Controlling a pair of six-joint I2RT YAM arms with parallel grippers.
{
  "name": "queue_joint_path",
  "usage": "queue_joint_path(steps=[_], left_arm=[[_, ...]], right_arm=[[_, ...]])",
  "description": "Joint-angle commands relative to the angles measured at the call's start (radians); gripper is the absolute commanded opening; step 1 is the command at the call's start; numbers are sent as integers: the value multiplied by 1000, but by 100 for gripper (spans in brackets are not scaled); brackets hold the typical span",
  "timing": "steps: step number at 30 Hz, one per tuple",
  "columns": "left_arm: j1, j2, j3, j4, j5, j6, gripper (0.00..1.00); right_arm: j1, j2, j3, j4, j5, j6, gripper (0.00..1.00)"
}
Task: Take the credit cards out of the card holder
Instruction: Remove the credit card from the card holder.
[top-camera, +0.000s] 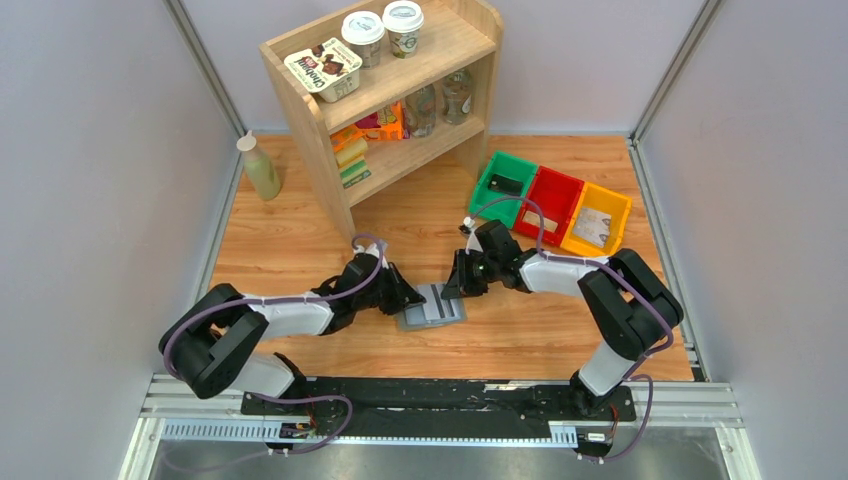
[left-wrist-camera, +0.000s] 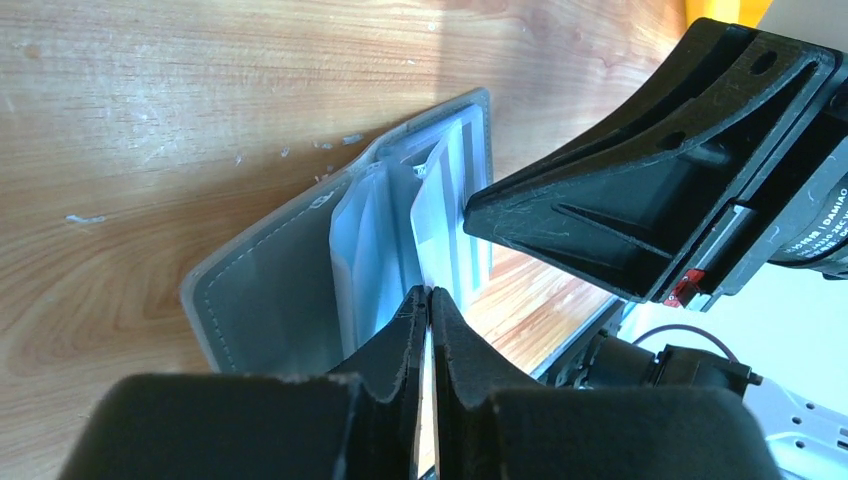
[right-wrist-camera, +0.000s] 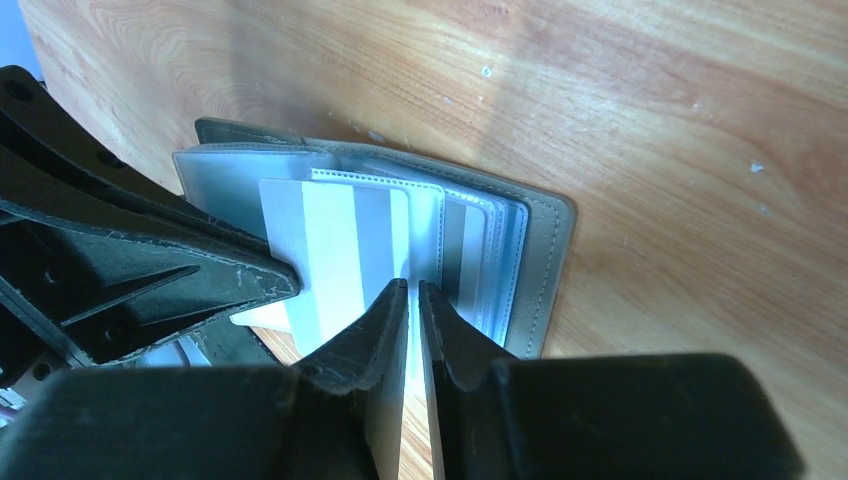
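Observation:
The grey card holder (top-camera: 432, 310) lies open on the wooden table between my two grippers. Its pale blue-grey pockets (right-wrist-camera: 480, 250) fan out from the grey cover (left-wrist-camera: 270, 290). A whitish credit card (right-wrist-camera: 330, 240) with a grey stripe sticks partway out of a pocket. My left gripper (left-wrist-camera: 428, 292) is shut on that card's edge (left-wrist-camera: 435, 220). It comes in from the left (top-camera: 408, 296). My right gripper (right-wrist-camera: 413, 285) is shut on a thin clear pocket page of the card holder, reaching in from the right (top-camera: 452, 288). Other credit cards stay hidden in the pockets.
Green (top-camera: 505, 185), red (top-camera: 548, 203) and yellow (top-camera: 597, 222) bins stand in a row at the back right, the yellow one holding a pale flat item. A wooden shelf (top-camera: 400, 90) with cups and packages stands at the back. A pale green bottle (top-camera: 260, 168) is to its left.

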Motion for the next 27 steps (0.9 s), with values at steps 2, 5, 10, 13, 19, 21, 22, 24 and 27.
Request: queue_joint_path(steps=[2, 5, 10, 13, 19, 21, 22, 24, 27], left_arm=[[-4, -59, -26, 27, -11, 9, 5], [-4, -65, -39, -3, -14, 12, 3], [-4, -123, -45, -121, -47, 41, 0], [-4, -163, -49, -194, -80, 55, 0], [-4, -183, -49, -289, -110, 66, 0], [-4, -188, -40, -319, -113, 83, 0], [-4, -193, -27, -350, -123, 102, 0], [-4, -206, -5, -402, -141, 136, 0], [-4, -226, 21, -453, -164, 173, 0]], right_arm=[[0, 37, -22, -57, 109, -18, 17], [-3, 40, -22, -66, 123, -21, 15], [-7, 27, -15, -77, 122, -29, 15], [-7, 14, -5, -84, 117, -35, 15], [-7, 7, 19, -97, 102, -41, 17], [-7, -4, 30, -104, 97, -47, 18], [-7, -10, 38, -110, 94, -49, 18], [-7, -24, 53, -126, 92, -52, 19], [-7, -39, 79, -153, 88, -55, 20]])
